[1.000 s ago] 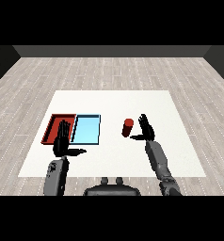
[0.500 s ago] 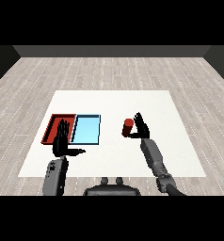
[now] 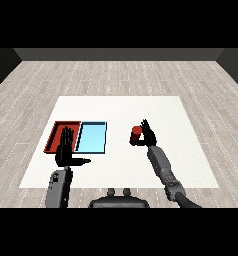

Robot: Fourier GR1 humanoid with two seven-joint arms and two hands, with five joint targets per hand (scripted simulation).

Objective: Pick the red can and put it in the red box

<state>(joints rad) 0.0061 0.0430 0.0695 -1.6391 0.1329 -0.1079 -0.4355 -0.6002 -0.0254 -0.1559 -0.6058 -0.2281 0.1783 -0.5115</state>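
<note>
Near right part of red tray (image 3: 56,133) hidden behind left hand (image 3: 65,151); tray interior partly blocked by the raised fingers. Lower left corner of light blue tray (image 3: 93,137) possibly clipped by the thumb, too small to tell. Lower part of red can (image 3: 136,135) covered by right hand (image 3: 149,135); can base not separable from the fingers, so contact with white table (image 3: 121,107) unclear. Finger curl round the can hard to read at this size: black on black, a white gap visible beside the can. Left forearm cut off low in the view; left elbow out of sight. Can label or top detail unreadable.
</note>
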